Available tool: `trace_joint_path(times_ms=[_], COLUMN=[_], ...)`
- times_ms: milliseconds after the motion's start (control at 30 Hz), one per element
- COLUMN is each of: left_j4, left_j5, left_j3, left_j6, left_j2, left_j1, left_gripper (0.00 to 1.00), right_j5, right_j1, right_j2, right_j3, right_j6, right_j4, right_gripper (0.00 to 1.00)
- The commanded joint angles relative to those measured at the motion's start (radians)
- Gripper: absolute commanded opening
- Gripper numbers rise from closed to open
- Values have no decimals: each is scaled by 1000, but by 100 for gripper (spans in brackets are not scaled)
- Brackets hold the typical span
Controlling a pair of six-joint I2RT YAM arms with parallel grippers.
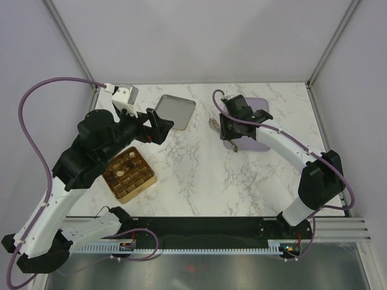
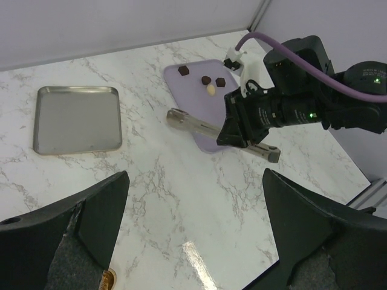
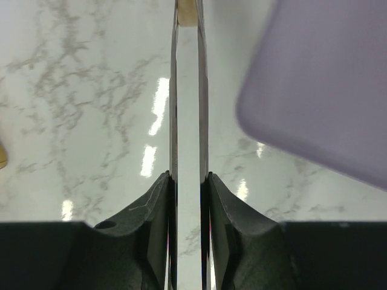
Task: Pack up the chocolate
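Several tiny chocolates lie on the lilac tray [image 2: 195, 95]: dark ones [image 2: 184, 70] [image 2: 207, 80] and a cream one [image 2: 210, 89]. My right gripper [image 1: 231, 134] [image 3: 188, 181] is shut on metal tongs [image 2: 199, 125] [image 3: 188, 109], held just off the tray's left edge. A small cream bit [image 3: 187, 13] shows between the tong tips; I cannot tell if it is gripped. The gold box [image 1: 129, 174] holds a few pieces. My left gripper [image 1: 155, 127] [image 2: 195, 176] is open and empty above the marble, between the box and the metal tray.
An empty steel tray [image 1: 173, 112] [image 2: 77, 118] lies at the back centre-left. The lilac tray [image 1: 259, 124] sits at the back right, partly under my right arm. White marble table, walls on three sides.
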Motion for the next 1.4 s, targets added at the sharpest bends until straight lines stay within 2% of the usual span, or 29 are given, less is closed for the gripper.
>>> trace_joint_path(times_ms=[0, 300, 600, 900, 1367], left_j4=[-4, -4, -4, -2, -4], left_j5=[-23, -47, -90, -100, -95], left_j3=[66, 131, 111, 97, 92], left_j6=[-35, -53, -53, -49, -52], left_j2=[-34, -90, -142, -146, -139], left_j1=[4, 4, 4, 4, 4], left_gripper=[100, 100, 100, 100, 100], right_j5=[-39, -111, -104, -82, -21], right_j1=[108, 324, 481, 562, 602], right_j2=[-13, 117, 248, 306, 341], right_j3=[78, 178, 299, 340, 377], right_j6=[69, 132, 115, 72, 26], right_j4=[103, 261, 264, 220, 156], right_gripper=[27, 28, 28, 29, 32])
